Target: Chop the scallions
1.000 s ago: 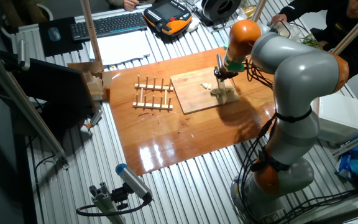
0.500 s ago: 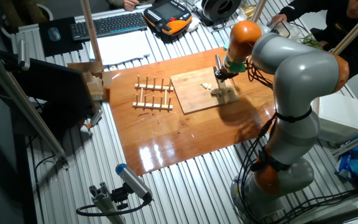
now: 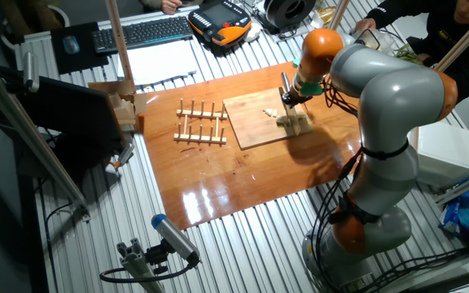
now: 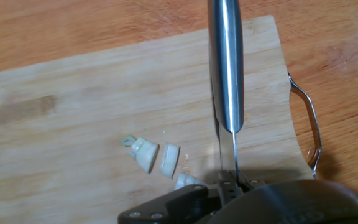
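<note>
Three short pale scallion pieces lie close together on the wooden board, just left of the knife. They show as a small pale spot in the fixed view. My gripper is shut on a steel knife over the right part of the board. The blade is seen edge-on, running under the hand, to the right of the pieces. Only the dark gripper body shows at the bottom of the hand view.
A metal wire handle curves along the board's right edge. A wooden slatted rack lies left of the board. Wooden blocks stand at the far left of the table. A keyboard, a pendant and a person are at the back.
</note>
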Tool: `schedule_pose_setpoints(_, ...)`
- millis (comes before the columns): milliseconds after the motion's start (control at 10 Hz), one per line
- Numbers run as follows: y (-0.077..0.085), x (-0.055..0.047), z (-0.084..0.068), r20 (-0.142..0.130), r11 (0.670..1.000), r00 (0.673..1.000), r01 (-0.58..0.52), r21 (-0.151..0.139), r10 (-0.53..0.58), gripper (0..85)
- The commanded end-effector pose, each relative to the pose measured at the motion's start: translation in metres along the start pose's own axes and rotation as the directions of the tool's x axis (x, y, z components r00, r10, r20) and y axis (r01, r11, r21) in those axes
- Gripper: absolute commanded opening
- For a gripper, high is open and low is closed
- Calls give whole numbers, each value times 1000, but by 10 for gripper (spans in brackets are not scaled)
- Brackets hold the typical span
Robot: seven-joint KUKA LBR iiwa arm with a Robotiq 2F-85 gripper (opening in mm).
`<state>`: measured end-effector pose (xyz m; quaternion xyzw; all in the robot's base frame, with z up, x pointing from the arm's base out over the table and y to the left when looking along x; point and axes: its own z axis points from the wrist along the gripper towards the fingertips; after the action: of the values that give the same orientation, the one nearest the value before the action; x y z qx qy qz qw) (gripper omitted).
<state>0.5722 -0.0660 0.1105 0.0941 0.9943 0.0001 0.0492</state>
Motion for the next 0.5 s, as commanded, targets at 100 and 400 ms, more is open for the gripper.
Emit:
schedule_pose_setpoints(100,0,0,-1,-8,1000,1000,5,-3,-5,0)
schedule_pose_setpoints(400,-1,0,0,-6,1000,1000,22,-4,-22,0)
